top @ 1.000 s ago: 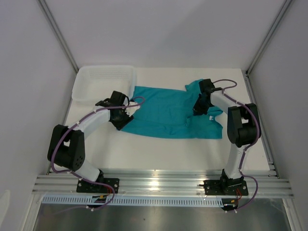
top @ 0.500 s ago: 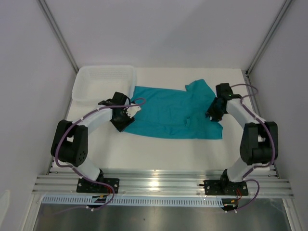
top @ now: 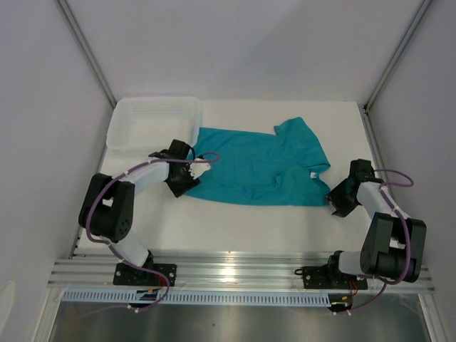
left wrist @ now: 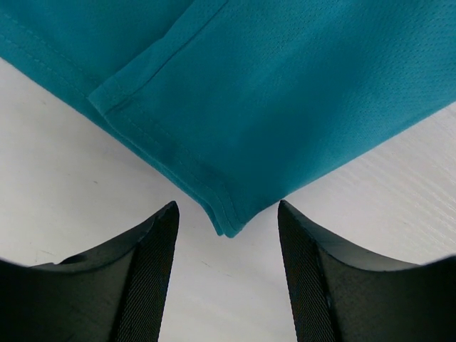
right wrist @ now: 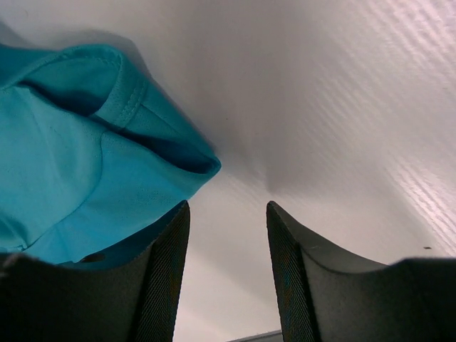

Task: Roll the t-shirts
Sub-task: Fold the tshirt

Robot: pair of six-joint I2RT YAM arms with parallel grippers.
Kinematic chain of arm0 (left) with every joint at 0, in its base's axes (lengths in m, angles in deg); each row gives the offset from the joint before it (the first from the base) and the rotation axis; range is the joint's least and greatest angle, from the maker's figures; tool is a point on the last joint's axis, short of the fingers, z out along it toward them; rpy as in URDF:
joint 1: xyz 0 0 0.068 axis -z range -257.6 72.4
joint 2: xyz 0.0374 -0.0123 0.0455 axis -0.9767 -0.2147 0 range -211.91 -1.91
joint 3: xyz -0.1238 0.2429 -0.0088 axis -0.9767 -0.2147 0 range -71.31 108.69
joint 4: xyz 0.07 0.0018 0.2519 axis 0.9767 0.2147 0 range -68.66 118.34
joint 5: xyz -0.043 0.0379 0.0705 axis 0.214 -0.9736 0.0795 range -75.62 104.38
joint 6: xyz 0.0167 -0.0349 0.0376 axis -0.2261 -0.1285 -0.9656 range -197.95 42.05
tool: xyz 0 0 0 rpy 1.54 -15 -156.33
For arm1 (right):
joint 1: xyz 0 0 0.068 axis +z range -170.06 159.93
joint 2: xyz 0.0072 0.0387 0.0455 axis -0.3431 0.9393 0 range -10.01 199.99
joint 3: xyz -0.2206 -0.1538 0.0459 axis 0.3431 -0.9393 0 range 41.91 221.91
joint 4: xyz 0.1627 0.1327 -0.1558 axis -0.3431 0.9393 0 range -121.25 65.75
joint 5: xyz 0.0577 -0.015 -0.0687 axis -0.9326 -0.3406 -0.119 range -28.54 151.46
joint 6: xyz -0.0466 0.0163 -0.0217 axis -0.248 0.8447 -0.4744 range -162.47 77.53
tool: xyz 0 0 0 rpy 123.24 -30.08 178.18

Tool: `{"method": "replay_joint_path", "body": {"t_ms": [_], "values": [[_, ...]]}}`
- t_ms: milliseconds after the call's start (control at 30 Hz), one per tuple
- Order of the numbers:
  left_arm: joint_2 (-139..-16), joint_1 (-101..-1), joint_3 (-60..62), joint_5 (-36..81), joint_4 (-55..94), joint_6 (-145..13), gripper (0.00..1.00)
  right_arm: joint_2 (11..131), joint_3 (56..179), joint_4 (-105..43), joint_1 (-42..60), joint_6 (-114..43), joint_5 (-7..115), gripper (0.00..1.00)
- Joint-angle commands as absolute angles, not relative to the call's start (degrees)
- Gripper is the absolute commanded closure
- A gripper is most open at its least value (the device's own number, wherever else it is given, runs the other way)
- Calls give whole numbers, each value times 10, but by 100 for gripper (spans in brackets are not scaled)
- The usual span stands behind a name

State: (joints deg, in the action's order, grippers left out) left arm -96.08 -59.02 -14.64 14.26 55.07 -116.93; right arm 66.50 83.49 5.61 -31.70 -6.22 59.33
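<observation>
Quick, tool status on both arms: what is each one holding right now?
Left tool: open, holding nothing, fingers either side of a corner of the teal t-shirt.
Right tool: open, empty, beside the t-shirt's edge.

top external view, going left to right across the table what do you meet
white plastic tray → left gripper → teal t-shirt → right gripper
</observation>
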Motion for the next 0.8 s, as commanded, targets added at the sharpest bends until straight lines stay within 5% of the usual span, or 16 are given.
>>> {"method": "replay_joint_path", "body": {"t_ms": [0,167,233,367,533,767], "values": [[-981,-584,-155,122,528,-1191,39,676,827,2,-317,-46,565,50],[-989,-583,-144,125,523,-1175,47,679,812,-24,-318,-41,566,50],[-999,-581,-142,129,531,-1170,58,696,811,-35,-317,-38,563,50],[-1000,-580,-140,130,532,-1158,99,713,808,-44,-318,-38,559,67],[-961,-582,-175,138,517,-1145,99,686,800,-21,-318,-37,576,98],[-856,-581,-229,183,560,-1132,99,551,796,80,-318,-4,610,100]]}}
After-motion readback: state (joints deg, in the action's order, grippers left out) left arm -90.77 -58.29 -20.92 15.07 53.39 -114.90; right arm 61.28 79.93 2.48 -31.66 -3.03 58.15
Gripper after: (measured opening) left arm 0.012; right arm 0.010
